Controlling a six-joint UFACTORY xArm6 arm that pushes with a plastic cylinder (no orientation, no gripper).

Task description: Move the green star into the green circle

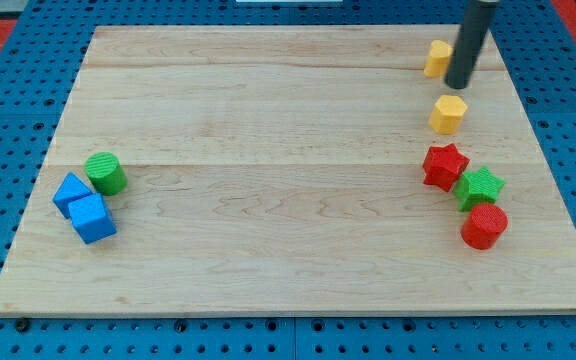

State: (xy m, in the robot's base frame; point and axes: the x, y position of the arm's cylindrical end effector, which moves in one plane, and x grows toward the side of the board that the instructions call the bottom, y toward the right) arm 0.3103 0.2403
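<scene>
Pincer work is off the table on this rig: I have no jaws to release or clench, only a straight dark rod, and my tip (459, 84) rests on the wooden board (268, 110) near the view's top right, grasping nothing. Just at its 10 o'clock, touching or nearly touching the rod, sits a yellow block (437, 58) whose shape I cannot make out. At my tip's 6 o'clock, near but apart, is a yellow hexagon block (448, 114).

Further toward 6 o'clock lies a tight cluster. A red star (445, 166) comes first; the green star (479, 187) touches it at its 4 o'clock; a red cylinder (484, 226) sits against the green star at its 6 o'clock.

Well apart, far across the board at the view's left, the green circle (105, 173) is a green cylinder standing upright. At its 8 o'clock, just beside it, are two blue blocks touching each other: one blue block (72, 192) of unclear shape and a blue cube (92, 217) at that one's 5 o'clock.
</scene>
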